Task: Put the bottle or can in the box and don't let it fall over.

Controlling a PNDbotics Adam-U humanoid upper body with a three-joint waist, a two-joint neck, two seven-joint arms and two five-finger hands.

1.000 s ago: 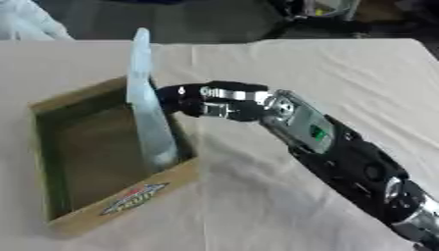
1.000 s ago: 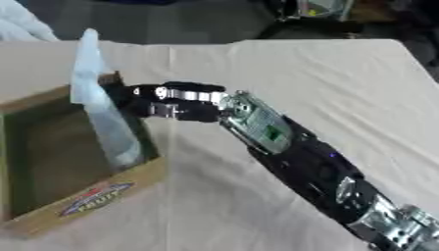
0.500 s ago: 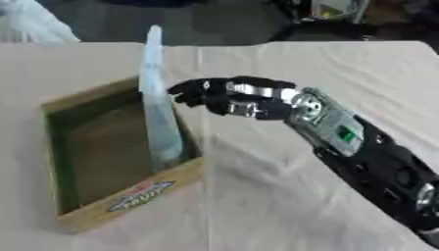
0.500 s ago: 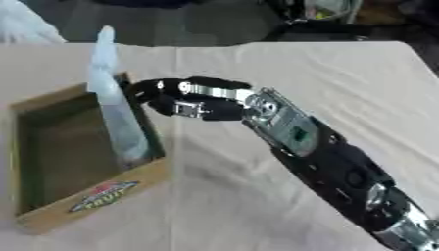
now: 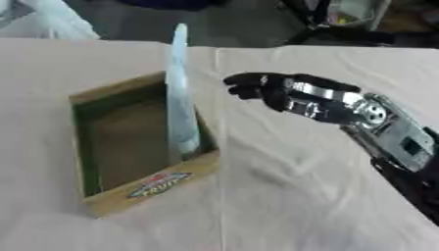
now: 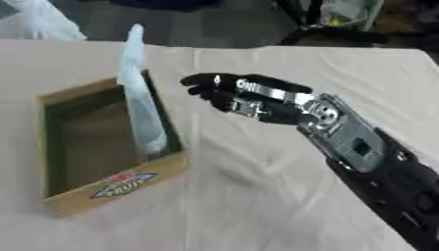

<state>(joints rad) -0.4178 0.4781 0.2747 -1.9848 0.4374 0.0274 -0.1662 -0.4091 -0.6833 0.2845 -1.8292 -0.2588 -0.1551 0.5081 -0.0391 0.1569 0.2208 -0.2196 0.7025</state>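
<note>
A tall pale translucent bottle stands upright inside the cardboard box, against its right wall near the front corner. My right hand hovers to the right of the bottle, apart from it, with its fingers relaxed and nothing in them. The right arm reaches in from the lower right. My left hand shows in neither view.
The box lies on a beige cloth-covered table, with a coloured label on its front wall. Dark equipment and a white bag sit beyond the table's far edge.
My right hand has drawn back to the right. The bottle stays upright in the box. The camera has shifted a little.
</note>
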